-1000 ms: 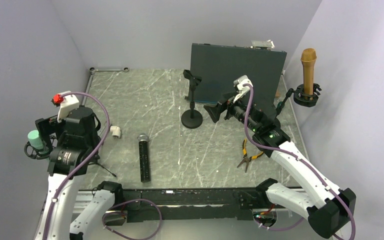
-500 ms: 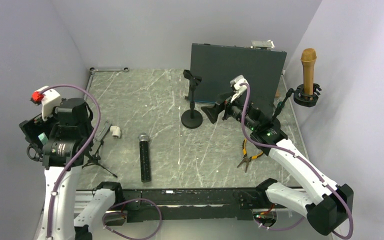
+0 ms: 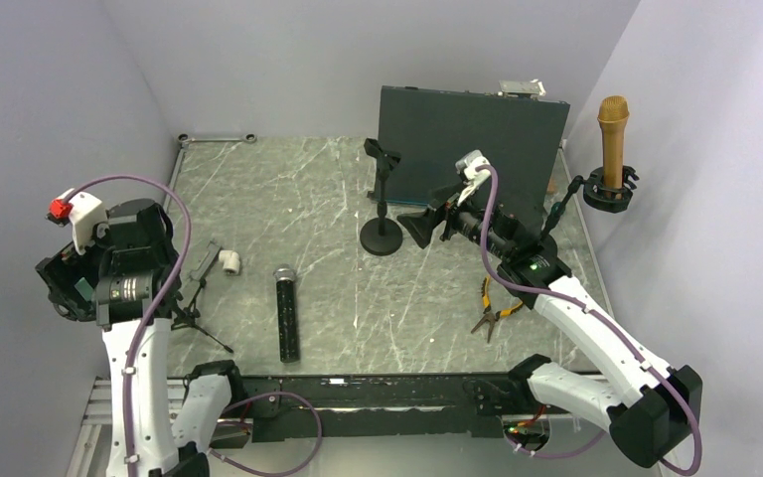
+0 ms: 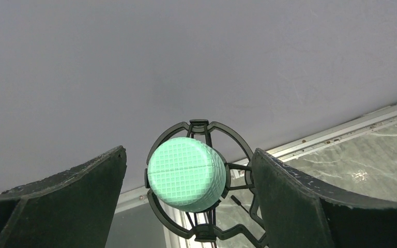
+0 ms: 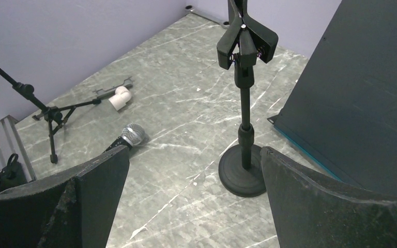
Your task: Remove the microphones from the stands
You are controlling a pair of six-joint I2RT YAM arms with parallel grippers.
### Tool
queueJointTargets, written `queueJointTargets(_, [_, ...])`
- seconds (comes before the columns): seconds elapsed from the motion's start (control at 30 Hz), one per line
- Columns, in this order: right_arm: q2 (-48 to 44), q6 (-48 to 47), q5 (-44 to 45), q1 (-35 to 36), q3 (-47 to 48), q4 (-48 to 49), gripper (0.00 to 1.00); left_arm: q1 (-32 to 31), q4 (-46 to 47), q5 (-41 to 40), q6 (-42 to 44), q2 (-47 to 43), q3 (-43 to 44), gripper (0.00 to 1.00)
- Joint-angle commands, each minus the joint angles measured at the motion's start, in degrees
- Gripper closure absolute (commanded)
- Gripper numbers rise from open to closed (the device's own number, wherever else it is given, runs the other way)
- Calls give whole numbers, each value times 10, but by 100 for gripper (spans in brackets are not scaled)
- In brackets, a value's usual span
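Left arm [image 3: 127, 288] swung outward; left tool [image 4: 188, 155] released, straddling green microphone [image 4: 186, 181] seated in shock mount [image 4: 198, 124]. Right tool [image 5: 194, 155] released. Microphone hard to make out from top.

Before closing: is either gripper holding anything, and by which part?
Nothing is held: left gripper open, the green microphone seen between its fingers untouched; right gripper open, empty.

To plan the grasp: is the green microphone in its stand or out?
In: the microphone sits inside the stand's ring; the open left gripper has not gripped it.
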Motion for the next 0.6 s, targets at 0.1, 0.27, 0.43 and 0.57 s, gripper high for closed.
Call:
queueJointTargets(0.1, [-8, 8, -12, -1, 13, 25, 0, 24, -13, 10, -70, 1, 0, 11])
queueJointTargets(0.27, [-11, 9, -10, -2, 8, 28, 0, 23, -18, -7, -95, -10, -16, 17])
queueJointTargets(0.43, [-9, 9, -9, -1, 8, 26, 0, 24, -21, -21, -115, -15, -26, 24])
queueJointTargets(0.57, [-12, 8, -8, -1, 7, 25, 0, 24, -9, -30, -107, -22, -30, 33])
